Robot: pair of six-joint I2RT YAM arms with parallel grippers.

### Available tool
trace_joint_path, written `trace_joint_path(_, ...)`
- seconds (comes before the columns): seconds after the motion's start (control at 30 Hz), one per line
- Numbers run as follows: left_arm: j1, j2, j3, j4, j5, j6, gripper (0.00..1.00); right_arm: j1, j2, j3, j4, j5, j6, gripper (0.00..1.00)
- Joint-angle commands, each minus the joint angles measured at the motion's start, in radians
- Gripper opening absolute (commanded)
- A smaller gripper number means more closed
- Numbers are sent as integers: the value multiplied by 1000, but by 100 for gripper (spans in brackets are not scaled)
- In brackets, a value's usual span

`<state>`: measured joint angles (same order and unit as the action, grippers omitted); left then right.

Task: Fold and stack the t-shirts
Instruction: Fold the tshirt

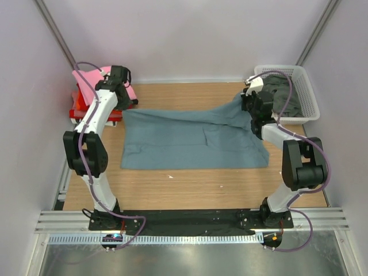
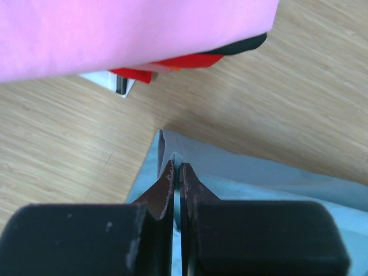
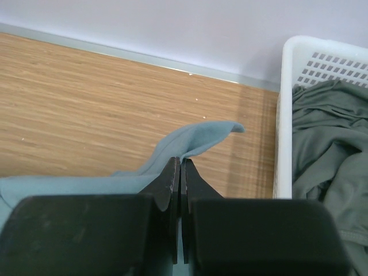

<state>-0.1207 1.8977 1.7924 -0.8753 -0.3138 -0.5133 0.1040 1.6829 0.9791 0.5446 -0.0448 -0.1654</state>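
blue t-shirt (image 1: 190, 141) spread centre, right corner lifted | pink t-shirt (image 1: 80, 79) atop red t-shirt (image 1: 77, 113) far-left

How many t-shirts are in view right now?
5: slate-blue spread in the middle, pink over black and red at far left, grey-green in the basket; others may be hidden.

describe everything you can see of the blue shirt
The blue shirt is large, soft, dusty slate-blue cloth, spread mostly flat on the wooden table, with a crease across its middle. Its far-right corner is raised off the wood, pinched in the shut right jaws beside the basket. The shut left jaws pinch its far-left corner, near the pink-topped stack.
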Motion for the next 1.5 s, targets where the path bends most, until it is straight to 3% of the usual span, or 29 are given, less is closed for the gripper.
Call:
trace_joint_path(0.0, 12, -86, -51, 36, -15, 21, 0, -23, -115, -57, 86, -46, 41, 1)
trace_joint_path(0.37, 12, -170, -238, 45, 8, 9, 0, -27, -232, -183, 55, -15, 75, 1)
trace_joint_path(0.53, 12, -219, -338, 10, -14, 12, 0, -27, -388, -293, -43, 32, 140, 1)
trace_joint_path(0.6, 12, -245, -399, -10, -24, 15, 2, -29, -470, -353, -92, 130, 206, 6)
trace_joint_path(0.63, 10, -255, -419, -11, -21, 19, 5, -27, -497, -376, -106, 157, 261, 16)
trace_joint_path(0.67, 12, -264, -442, -17, -21, 21, 10, -27, -523, -423, -106, 198, 294, 36)
trace_joint_path(0.7, 12, -282, -473, -16, -22, 21, 18, -27, -549, -439, -113, 232, 328, 63)
trace_joint_path(0.73, 10, -290, -479, -19, -24, 19, 35, -27, -584, -448, -135, 256, 354, 96)
trace_joint_path(0.77, 10, -299, -481, -24, -25, 18, 61, -29, -597, -451, -179, 279, 387, 100)
trace_joint_path(0.83, 10, -321, -459, -30, -34, -5, 67, -27, -626, -444, -228, 325, 389, 100)
trace_joint_path(1.0, -5, -312, -410, 4, 27, -54, 65, -27, -692, -438, -238, 273, 437, 100)
trace_joint_path(1.13, -79, -243, -400, 41, 28, -71, 63, -26, -680, -407, -288, 83, 601, 100)
trace_joint_path(1.3, -143, -132, -366, 56, 30, -108, 60, -10, -502, -312, -507, -59, 820, 100)
trace_joint_path(1.47, -189, -52, -361, 61, 28, -126, 57, 13, -281, -171, -728, -101, 850, 100)
